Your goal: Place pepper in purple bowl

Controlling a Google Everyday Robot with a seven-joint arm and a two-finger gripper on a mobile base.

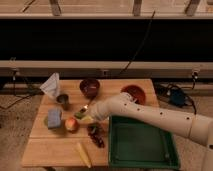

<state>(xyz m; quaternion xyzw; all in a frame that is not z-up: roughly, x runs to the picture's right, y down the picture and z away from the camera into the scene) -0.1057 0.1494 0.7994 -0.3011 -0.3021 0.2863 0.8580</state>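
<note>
One wooden table (55, 147) carries everything, seen from above and in front. At its far left corner a pale crumpled cloth or bag (51, 85) stands, with a small grey cup (63, 100) just to its right. Nearer the front lies a blue-grey sponge-like block (54, 119), and just beside it a round orange-red fruit (71, 124). A long yellow corn-like piece (83, 154) lies near the front edge. Next comes the gripper (84, 116), over the table's middle, closed on the pepper (80, 114), a small green shape at its tip, held well short of the purple bowl (90, 87) at the table's back. Dark grape-like bits (95, 136) lie below the white arm (150, 117). A green tray (142, 145) fills the front right, and an orange-red bowl (134, 93) sits behind it.
</note>
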